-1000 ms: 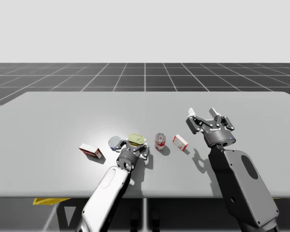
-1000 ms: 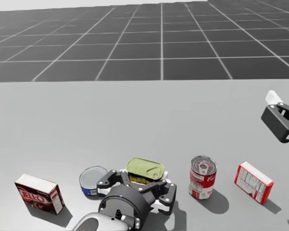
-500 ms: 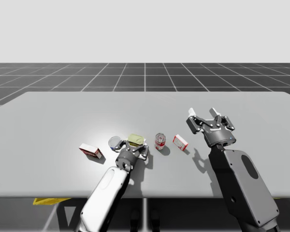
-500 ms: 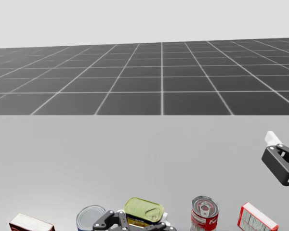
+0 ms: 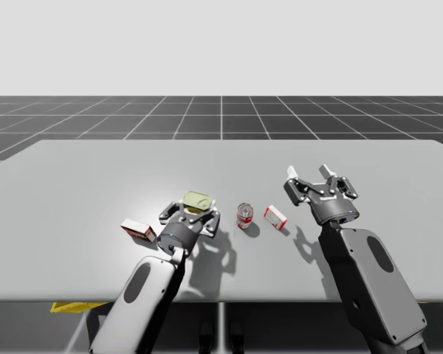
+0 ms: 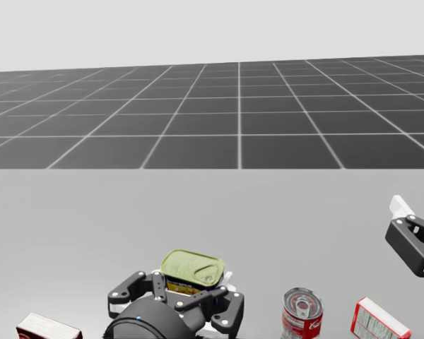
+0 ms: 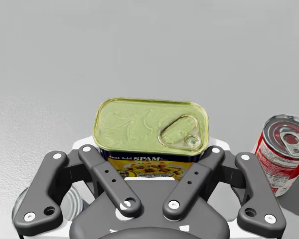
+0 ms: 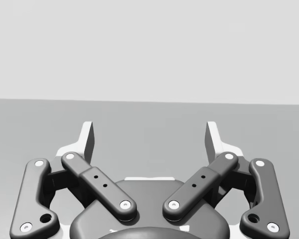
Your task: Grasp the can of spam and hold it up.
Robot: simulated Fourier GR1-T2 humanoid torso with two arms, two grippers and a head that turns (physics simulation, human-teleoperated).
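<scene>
The grasp looks done: my left claw (image 5: 191, 215) pinches the spam can (image 7: 150, 124) from both sides, seemingly just clear of the surface (image 5: 96, 177) near its front edge, so holding it higher is what's left, while my right claw (image 8: 149, 137) hangs spread, empty.

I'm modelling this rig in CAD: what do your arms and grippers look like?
My left arm and right arm have smooth grey shells with dark oval insets. On my left gripper and right gripper: dark linkage bars, silver rivets, white fingertips.
</scene>
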